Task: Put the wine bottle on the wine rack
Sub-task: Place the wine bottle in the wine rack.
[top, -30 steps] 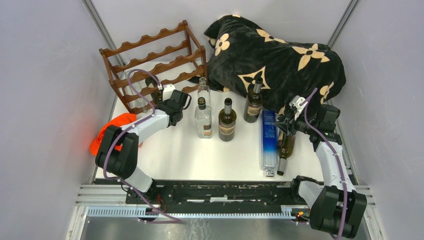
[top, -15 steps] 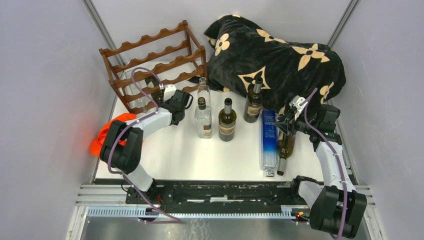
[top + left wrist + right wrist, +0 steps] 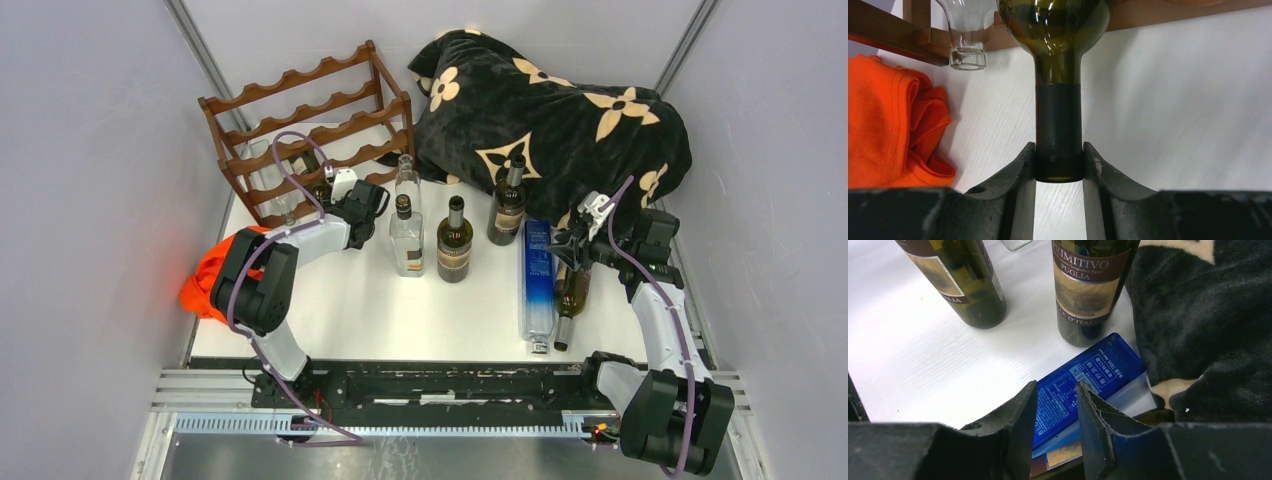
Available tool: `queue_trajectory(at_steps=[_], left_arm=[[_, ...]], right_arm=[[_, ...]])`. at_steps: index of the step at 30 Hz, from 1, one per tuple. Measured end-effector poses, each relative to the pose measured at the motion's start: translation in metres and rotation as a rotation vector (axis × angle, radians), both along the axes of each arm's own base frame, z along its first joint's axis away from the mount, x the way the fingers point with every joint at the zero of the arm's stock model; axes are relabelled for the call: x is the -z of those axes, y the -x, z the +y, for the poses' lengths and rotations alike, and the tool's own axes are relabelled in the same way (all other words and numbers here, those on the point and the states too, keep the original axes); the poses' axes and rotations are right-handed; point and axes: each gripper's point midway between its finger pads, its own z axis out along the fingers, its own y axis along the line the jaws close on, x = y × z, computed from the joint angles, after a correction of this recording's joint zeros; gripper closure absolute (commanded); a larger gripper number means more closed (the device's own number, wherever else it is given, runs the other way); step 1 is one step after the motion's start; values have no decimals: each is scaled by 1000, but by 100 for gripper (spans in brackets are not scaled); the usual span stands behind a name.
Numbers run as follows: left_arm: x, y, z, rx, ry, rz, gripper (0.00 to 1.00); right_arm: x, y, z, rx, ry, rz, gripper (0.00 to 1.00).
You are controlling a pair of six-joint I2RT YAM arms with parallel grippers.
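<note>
The dark reddish-brown wine rack (image 3: 300, 130) stands at the back left. A dark green wine bottle (image 3: 1058, 115) lies with its body in the rack's lowest tier and its neck pointing out toward me. My left gripper (image 3: 1058, 160) is shut on the tip of that neck, just above the white table; in the top view it (image 3: 340, 192) sits right in front of the rack. My right gripper (image 3: 1057, 390) is open and empty, hovering over a lying blue bottle (image 3: 1088, 377) at the right (image 3: 572, 240).
A clear glass bottle (image 3: 967, 30) lies in the rack beside the green one. An orange cloth (image 3: 215, 265) lies at the left edge. Several bottles stand mid-table (image 3: 454, 240). A dark bottle (image 3: 570, 295) lies beside the blue one. A black flowered blanket (image 3: 550, 110) fills the back right.
My left arm's elbow has swung right and the wrist has shifted slightly toward the rack, and the gripper has closed on the bottle neck. The right arm has not moved.
</note>
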Motion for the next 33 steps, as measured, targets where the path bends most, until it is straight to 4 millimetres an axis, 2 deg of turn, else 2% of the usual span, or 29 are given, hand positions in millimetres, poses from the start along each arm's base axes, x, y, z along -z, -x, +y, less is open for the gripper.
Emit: queue_trajectory(at_steps=[8, 13, 33], left_arm=[[-10, -13, 6, 16, -24, -29, 98], [-7, -19, 9, 25, -39, -30, 98], [2, -17, 13, 30, -39, 22, 98]], right_arm=[[2, 1, 2, -7, -2, 12, 59], [4, 2, 3, -16, 2, 13, 59], [7, 5, 7, -31, 5, 28, 59]])
